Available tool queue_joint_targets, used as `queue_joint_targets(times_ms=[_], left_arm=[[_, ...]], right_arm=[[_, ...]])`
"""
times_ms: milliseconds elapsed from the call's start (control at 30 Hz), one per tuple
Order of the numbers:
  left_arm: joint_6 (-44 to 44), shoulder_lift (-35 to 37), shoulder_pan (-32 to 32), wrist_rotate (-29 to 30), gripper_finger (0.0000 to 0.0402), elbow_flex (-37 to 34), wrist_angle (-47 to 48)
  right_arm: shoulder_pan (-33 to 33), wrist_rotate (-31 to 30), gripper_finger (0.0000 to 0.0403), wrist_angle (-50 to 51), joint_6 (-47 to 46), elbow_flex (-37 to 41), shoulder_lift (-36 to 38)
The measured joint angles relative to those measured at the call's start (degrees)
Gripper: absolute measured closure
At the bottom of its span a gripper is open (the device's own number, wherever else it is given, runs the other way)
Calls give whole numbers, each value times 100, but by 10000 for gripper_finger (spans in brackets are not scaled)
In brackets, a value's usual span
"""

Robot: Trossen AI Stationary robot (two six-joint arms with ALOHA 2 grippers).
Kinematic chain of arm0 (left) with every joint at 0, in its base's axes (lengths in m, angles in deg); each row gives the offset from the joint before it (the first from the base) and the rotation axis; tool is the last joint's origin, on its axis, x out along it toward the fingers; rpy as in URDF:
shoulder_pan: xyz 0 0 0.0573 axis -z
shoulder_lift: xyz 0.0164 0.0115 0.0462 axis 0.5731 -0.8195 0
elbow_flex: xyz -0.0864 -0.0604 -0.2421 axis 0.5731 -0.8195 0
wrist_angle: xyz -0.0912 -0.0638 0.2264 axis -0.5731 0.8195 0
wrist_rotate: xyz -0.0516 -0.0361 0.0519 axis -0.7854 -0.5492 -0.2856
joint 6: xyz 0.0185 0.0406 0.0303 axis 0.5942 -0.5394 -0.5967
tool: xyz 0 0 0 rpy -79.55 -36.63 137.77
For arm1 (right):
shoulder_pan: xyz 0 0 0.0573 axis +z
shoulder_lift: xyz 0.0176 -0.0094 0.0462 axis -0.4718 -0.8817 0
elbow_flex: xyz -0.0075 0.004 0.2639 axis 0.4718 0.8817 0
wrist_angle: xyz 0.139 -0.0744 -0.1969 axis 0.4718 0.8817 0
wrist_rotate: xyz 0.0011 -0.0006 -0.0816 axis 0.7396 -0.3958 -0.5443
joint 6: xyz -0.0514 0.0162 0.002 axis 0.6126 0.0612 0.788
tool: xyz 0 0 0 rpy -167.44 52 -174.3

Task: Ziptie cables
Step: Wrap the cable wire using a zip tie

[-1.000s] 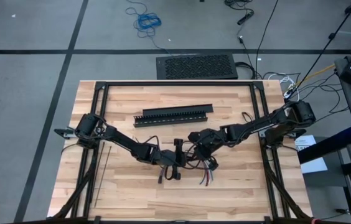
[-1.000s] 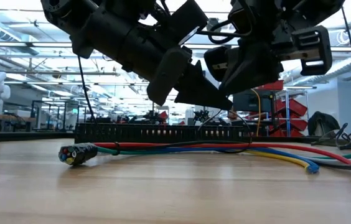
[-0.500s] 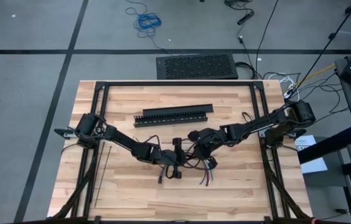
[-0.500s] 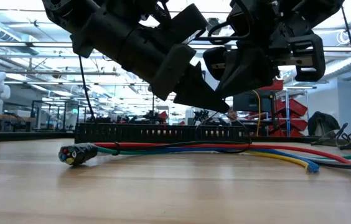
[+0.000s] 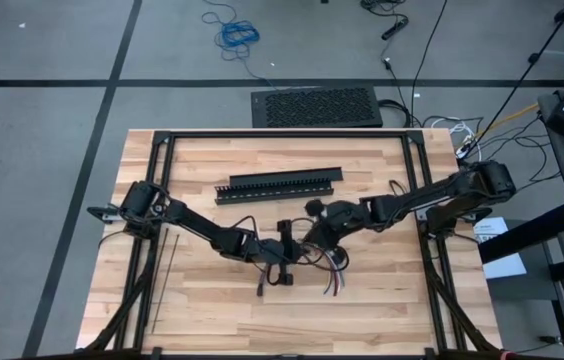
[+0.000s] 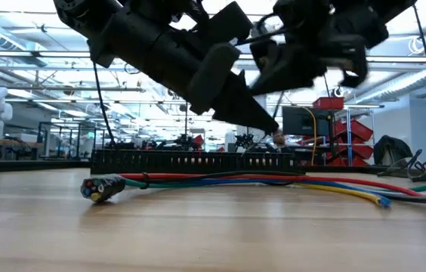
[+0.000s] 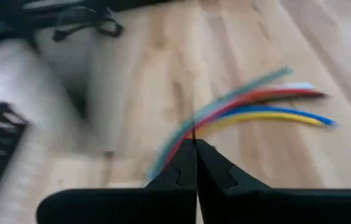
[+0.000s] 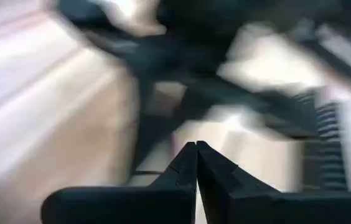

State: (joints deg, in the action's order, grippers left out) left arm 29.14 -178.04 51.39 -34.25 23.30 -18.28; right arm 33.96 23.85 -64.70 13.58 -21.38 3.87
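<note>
Multicoloured wires make up the cables (image 6: 258,183), which lie flat on the wooden table (image 5: 212,310) just in front of the long black slotted channel (image 5: 278,186), fanned ends to one side and capped end to the other. Compare the low view with that of half a second ago: the capped end has slid a short way along the table, so the bundle has been dragged slightly. A thin black ziptie (image 6: 143,180) shows looped around the cables near the capped end; you cannot tell from these views whether it is cinched.

The left gripper (image 7: 195,144) hangs just above the cables, fingers pressed together with a thin dark line running out from the tips; whether that line is the ziptie's tail cannot be confirmed.

The right gripper (image 8: 195,146) has risen and swung toward the channel since the previous views; its wrist view is smeared by motion. Its fingers are closed with nothing visible between them.

Judge this as a pull or release phase: the shift of the bundle suggests tension on the strap. A spare ziptie (image 5: 165,268) lies well to the left of the cables.
</note>
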Motion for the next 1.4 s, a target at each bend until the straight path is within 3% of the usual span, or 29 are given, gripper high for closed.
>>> queue_joint_targets(times_ms=[233,400,533,700,833,1133,1400], left_arm=[[26,-12,-9,-2,400,-11,22],[37,-12,-20,159,400,-14,27],[35,-12,-24,338,400,-15,-36],[13,-12,-40,389,401,14,-116],[-17,-12,-44,395,401,67,-116],[18,-14,-80,429,401,71,-148],[16,-18,-99,429,401,70,-275]], right_arm=[[2,-35,402,245,-48,-6,352],[-11,31,397,1175,-442,-6,521],[39,489,358,1451,-902,149,475],[108,642,289,565,-1199,395,428],[84,566,268,234,-1220,442,334],[84,523,286,86,-1163,444,79],[83,512,364,-49,-1165,444,68]])
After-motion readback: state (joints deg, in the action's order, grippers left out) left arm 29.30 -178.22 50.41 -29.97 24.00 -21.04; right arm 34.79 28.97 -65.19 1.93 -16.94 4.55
